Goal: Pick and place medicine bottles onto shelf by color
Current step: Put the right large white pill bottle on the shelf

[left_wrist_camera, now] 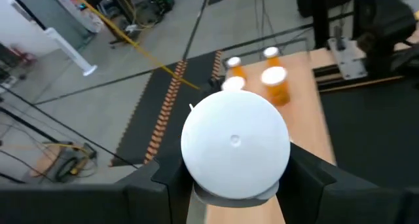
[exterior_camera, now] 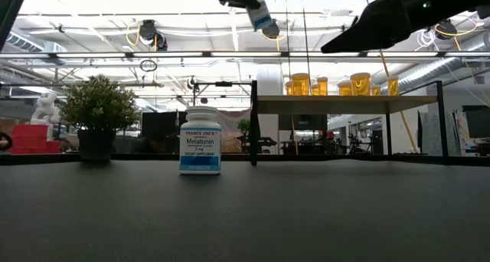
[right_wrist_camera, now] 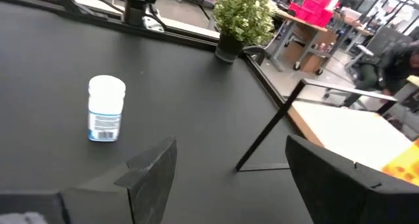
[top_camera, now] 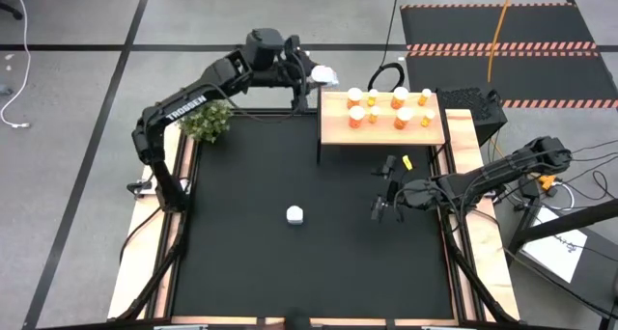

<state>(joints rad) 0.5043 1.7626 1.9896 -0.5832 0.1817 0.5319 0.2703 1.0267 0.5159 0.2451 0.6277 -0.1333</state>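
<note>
**White bottle nears crowded shelf**

High over the far edge of the bench, the left end effector (top_camera: 323, 76) grips a white bottle (left_wrist_camera: 236, 145) just left of the shelf (top_camera: 333, 132). Eight orange bottles (top_camera: 378, 108) already stand there, lids on, contents hidden. A careless descent could clip the shelf's near-left corner or topple the closest orange bottle; a slack grip could drop the load. Another white bottle (top_camera: 295, 214) waits mid-bench. The right end effector (top_camera: 383, 197) hovers open, right of centre.
</note>
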